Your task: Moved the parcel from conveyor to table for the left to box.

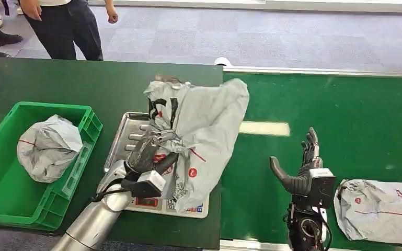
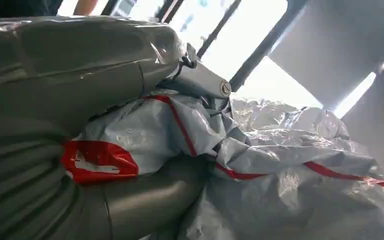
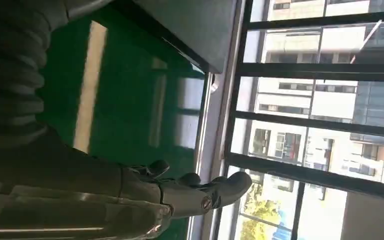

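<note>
1. Green surfaces lay side by side before me: a dark table [image 1: 42,83] on my left, and the conveyor [image 1: 345,120] on my right, with grey carpet beyond and a person [image 1: 65,26] standing at the table's far edge.
2. My left hand [image 1: 149,154] gripped the crumpled grey parcel [image 1: 204,130], fingers closed into its plastic; my left wrist view showed the film bunched between thumb and fingers [image 2: 199,82].
3. That parcel hung above a metal tray [image 1: 123,130] on the table, beside the conveyor's edge, its lower end draped on the tray.
4. My right hand [image 1: 300,167] stood over the belt holding nothing, fingers extended and apart.
5. A second parcel [image 1: 381,209] lay on the conveyor, just beside my right hand.
6. A green box [image 1: 10,209] sat on the table left of the tray, already holding one bagged parcel [image 1: 47,146].
7. I judged the transfer to the table done and the boxing step under way.
8. The next move, I reckoned, called for carrying the held parcel leftward over the box's rim and letting go; the loose plastic could snag on the tray or the box wall.
</note>
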Motion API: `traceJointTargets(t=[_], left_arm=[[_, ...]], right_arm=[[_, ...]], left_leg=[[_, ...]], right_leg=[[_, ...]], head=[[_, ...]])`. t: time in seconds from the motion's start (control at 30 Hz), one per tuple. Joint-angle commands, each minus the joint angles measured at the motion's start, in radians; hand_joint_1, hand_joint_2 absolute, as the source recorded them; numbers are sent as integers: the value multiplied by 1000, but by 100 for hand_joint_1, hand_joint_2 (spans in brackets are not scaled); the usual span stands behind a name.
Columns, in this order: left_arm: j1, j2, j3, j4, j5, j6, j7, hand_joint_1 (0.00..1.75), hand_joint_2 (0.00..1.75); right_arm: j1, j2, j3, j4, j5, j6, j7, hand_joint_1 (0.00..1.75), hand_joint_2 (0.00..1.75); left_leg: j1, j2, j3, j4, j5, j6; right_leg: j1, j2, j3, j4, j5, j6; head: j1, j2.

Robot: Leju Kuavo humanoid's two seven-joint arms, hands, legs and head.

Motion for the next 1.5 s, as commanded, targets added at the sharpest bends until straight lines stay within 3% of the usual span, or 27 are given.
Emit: traceJointTargets(t=[0.03, 0.3, 0.4, 0.7, 0.8, 0.9, 1.13, 1.4, 1.5], left_arm=[[39, 18, 6, -158, 101, 189, -18, 175, 175], [39, 18, 6, -158, 101, 189, -18, 175, 175], [31, 55, -59, -210, 177, 381, -18, 175, 175], [136, -125, 318, -503, -345, 428, -18, 175, 175], [136, -125, 318, -503, -345, 428, -18, 175, 175], [138, -160, 421, -552, -461, 428, -18, 175, 175], [140, -171, 634, -560, -497, 428, -18, 175, 175], [87, -176, 852, -379, -529, 428, -18, 175, 175], [87, -176, 852, -379, -529, 428, -18, 175, 175]], right_arm=[[-25, 0, 1, 41, -16, -9, -9, 0, 175], [-25, 0, 1, 41, -16, -9, -9, 0, 175], [-23, -7, 9, 47, -26, -19, -15, 0, 175], [10, -20, 26, 36, -56, -49, -30, 0, 175], [10, -20, 26, 36, -56, -49, -30, 0, 175], [32, -20, 19, 16, -57, -59, -23, 0, 175], [65, -20, 11, -9, -57, -59, -20, 0, 175], [58, -24, 19, -3, -52, -57, -12, 0, 175], [58, -24, 19, -3, -52, -57, -12, 0, 175]], left_leg=[[0, 1, 0, 0, 0, 2], [-1, 1, 2, -2, 1, 3], [-1, 0, 1, -2, 0, 2], [0, 1, 0, 0, -1, 2], [0, 1, -1, 0, 0, 2], [0, 1, 0, -1, 0, 2], [-1, 3, 2, -2, -1, 2], [-1, 2, 2, -3, 1, 2], [-1, 0, 2, -3, 1, 2]], right_leg=[[0, 0, 0, 0, 0, -1], [0, 0, 1, -2, 1, -3], [0, -1, 1, -1, 0, -3], [1, 1, 0, -1, 0, -1], [0, 1, -1, 0, 0, -2], [0, 0, 0, 0, 0, -2], [0, 2, 1, -1, 0, -2], [0, 1, 1, -1, 1, -2], [0, -1, 1, -1, 0, -2]], head=[[0, 0], [0, 0], [0, 0], [0, 0], [0, 0], [0, 0], [0, 0], [0, 0], [0, 0]])
